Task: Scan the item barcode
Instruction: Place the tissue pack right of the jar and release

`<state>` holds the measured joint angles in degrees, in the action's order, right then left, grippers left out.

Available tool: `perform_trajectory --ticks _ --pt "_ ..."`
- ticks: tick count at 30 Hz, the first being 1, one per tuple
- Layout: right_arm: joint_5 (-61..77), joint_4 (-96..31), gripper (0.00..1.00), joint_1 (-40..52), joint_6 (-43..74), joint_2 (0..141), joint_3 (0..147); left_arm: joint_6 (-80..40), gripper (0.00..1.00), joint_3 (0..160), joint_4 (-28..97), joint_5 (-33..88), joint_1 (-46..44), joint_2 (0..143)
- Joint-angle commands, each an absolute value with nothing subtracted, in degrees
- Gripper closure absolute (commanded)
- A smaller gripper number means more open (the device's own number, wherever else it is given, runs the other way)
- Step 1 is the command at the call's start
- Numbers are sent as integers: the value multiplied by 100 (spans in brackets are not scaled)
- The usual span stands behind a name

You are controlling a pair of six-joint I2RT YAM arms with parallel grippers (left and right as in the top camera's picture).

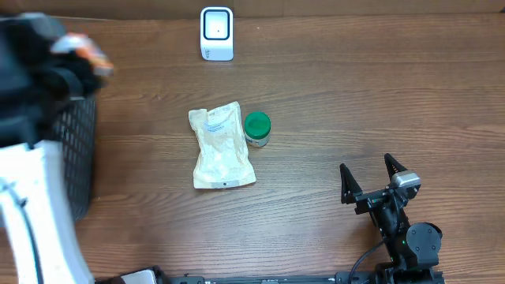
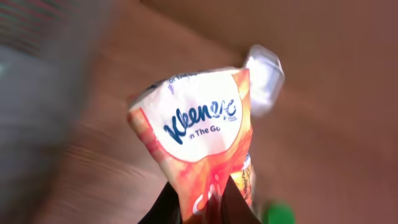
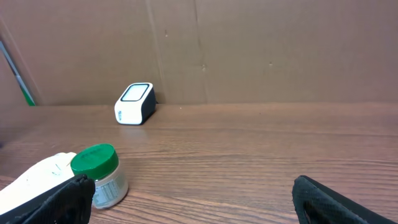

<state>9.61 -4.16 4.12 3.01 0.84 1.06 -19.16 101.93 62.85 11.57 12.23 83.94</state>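
Note:
An orange and white Kleenex tissue pack (image 2: pixel 199 124) fills the left wrist view, and my left gripper (image 2: pixel 202 208) is shut on its lower end. In the overhead view the pack (image 1: pixel 88 49) is a blurred orange patch high at the far left, above the basket. The white barcode scanner (image 1: pixel 217 33) stands at the back middle of the table, also seen blurred behind the pack (image 2: pixel 266 74) and from the right wrist (image 3: pixel 134 103). My right gripper (image 1: pixel 369 177) rests open at the front right with nothing between its fingers.
A cream pouch (image 1: pixel 222 147) lies mid-table with a green-lidded jar (image 1: pixel 257 128) touching its right side; the jar (image 3: pixel 99 175) also shows near my right gripper's left finger. A black mesh basket (image 1: pixel 79 158) stands at the left edge. A cardboard wall (image 3: pixel 261 50) backs the table.

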Motion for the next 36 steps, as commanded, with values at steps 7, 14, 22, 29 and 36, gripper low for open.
perform_trajectory --ticks 7,14,22,29,36 --pt "906 -397 0 412 294 19 45 -1411 96 8875 5465 1389 -1872 9668" --pt "906 -397 0 412 294 19 45 -1149 96 8875 4810 1614 -3013 10506" --pt "906 -397 0 412 294 16 45 -1557 96 8794 4466 1203 -3489 10654" --pt "906 -397 0 412 294 16 45 -1566 96 8648 4147 1225 -3651 11290" --pt "906 -397 0 412 294 19 45 -1568 71 8709 3933 1328 -3658 11299"
